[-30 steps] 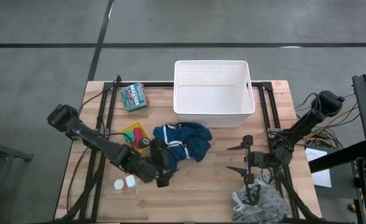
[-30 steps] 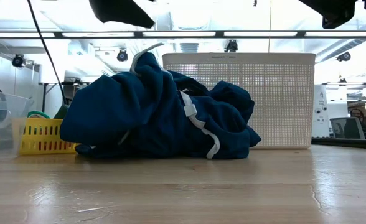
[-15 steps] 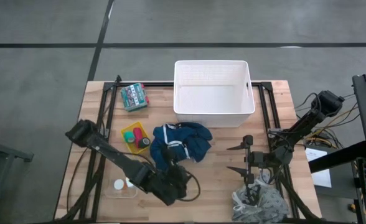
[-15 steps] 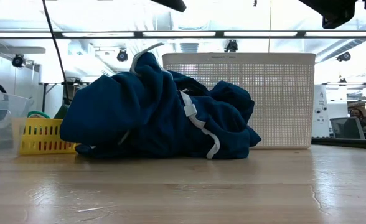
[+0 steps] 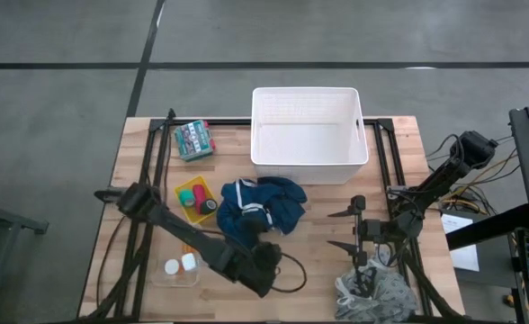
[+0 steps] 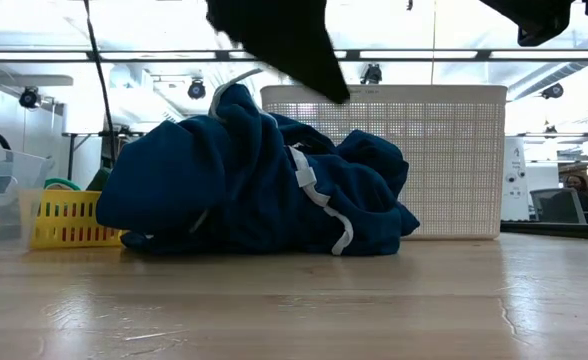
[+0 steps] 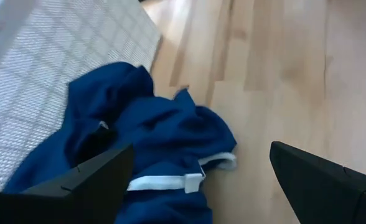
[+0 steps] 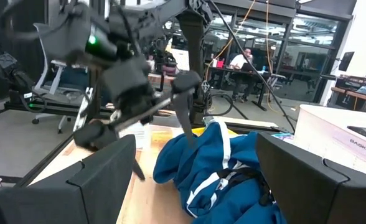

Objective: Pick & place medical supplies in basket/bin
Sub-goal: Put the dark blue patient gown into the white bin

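Observation:
The dark blue garment (image 5: 263, 205) lies bunched on the table in front of the white tub (image 5: 308, 135). It shows in the low view (image 6: 254, 180) and in the left wrist view (image 7: 152, 143). My left gripper (image 5: 264, 247) hangs open just above the garment's near side, slanting down toward it (image 7: 201, 149), and touches nothing. Its dark shape enters the low view from the top (image 6: 294, 50). My right gripper (image 5: 341, 229) stands open and level to the garment's right (image 8: 195, 149), holding nothing. A grey-white cloth (image 5: 372, 292) lies at the near right corner.
A yellow tray (image 5: 197, 198) with tape rolls sits left of the garment. A clear box (image 5: 179, 268) with small white pieces is near the front left. A green patterned packet (image 5: 194, 139) lies at the far left. Bare wood lies between the garment and the near edge.
My left gripper has moved toward the table's near right and come down, rolling as it went, and now hangs by the garment's near side. In the low view it has dropped into the picture's top. The garment and my right gripper have stayed still.

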